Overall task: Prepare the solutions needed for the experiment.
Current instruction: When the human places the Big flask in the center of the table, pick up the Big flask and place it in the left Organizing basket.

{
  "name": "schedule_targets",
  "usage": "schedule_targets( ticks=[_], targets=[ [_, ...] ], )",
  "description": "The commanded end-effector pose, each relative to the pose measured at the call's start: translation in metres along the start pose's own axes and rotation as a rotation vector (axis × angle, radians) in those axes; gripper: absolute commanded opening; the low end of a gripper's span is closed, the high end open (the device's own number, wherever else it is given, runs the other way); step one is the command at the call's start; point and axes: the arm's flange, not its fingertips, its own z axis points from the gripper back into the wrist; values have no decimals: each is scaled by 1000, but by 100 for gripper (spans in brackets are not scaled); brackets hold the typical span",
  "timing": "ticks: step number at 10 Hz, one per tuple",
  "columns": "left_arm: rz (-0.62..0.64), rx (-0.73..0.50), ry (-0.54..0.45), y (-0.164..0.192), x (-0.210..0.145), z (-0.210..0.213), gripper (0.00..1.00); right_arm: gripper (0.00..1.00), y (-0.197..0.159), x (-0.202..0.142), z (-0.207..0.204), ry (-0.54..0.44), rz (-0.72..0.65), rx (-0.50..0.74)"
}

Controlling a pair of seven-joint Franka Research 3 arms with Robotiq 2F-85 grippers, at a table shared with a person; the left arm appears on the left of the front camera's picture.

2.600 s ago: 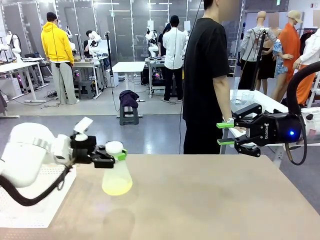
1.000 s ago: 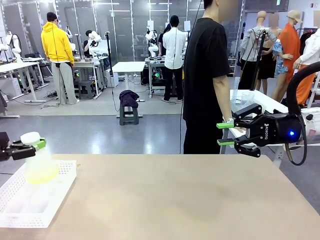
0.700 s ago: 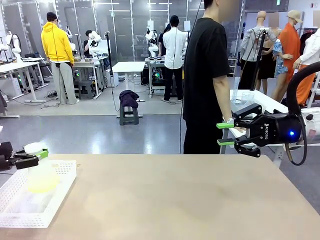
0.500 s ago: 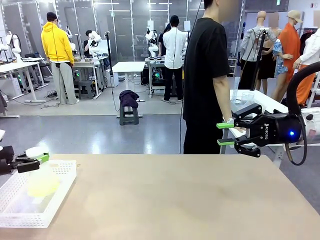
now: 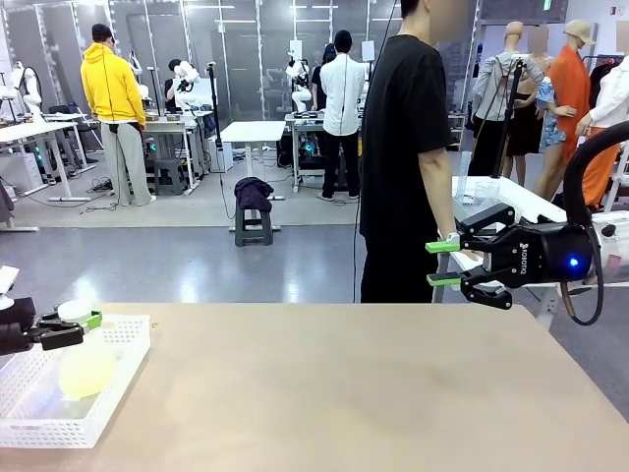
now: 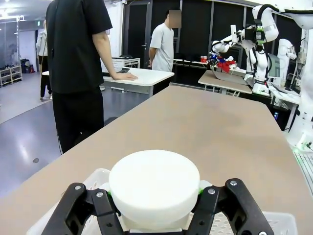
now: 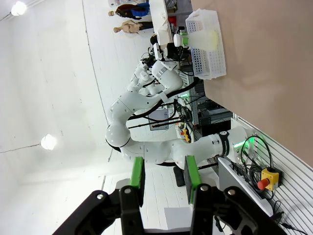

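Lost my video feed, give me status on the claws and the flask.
Left claw part open around flask neck, flask low in white basket. Right claw empty, raised off table. Nothing in the way.

Counter, basket and a bystander

A tan counter carries a white perforated basket at its left edge. A person in a black T-shirt stands beyond the far edge, one hand resting on a white side table.

One flask, one basket.
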Motion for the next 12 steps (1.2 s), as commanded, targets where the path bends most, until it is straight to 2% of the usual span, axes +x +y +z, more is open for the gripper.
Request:
schedule_targets(
  ticks=[1, 2, 3, 4, 5, 6, 7, 8, 9, 10, 12],
  targets=[
    [-18, -7, 1, 1, -13, -1, 0, 43, 2, -1, -1, 2, 2, 14],
    [-10, -26, 5, 1, -15, -1, 41, 43, 2, -1, -1, 2, 2, 14],
    [-11, -46, 14, -1, -16, 0, 41, 43, 2, -1, -1, 2, 2, 14],
    [-17, -45, 27, -5, -14, 2, 61, 43, 2, -1, -1, 2, 2, 14],
    [-24, -42, 42, -8, -11, 4, 42, 43, 2, -1, -1, 2, 2, 14],
    [-33, -29, 55, -12, -8, 8, 81, 43, 2, -1, -1, 2, 2, 14],
    [-47, -5, 52, -15, -5, 14, 62, 43, 2, -1, -1, 2, 2, 14],
    [-47, 8, 54, -19, -3, 21, 100, 43, 2, -1, -1, 2, 2, 14],
    [-52, 16, 58, -23, -1, 27, 82, 43, 2, -1, -1, 2, 2, 14],
    [-58, 23, 62, -27, 1, 31, 100, 43, 2, -1, -1, 2, 2, 14],
    [-69, 25, 67, -34, 7, 37, 100, 43, 2, -1, -1, 2, 2, 14]
  ],
)
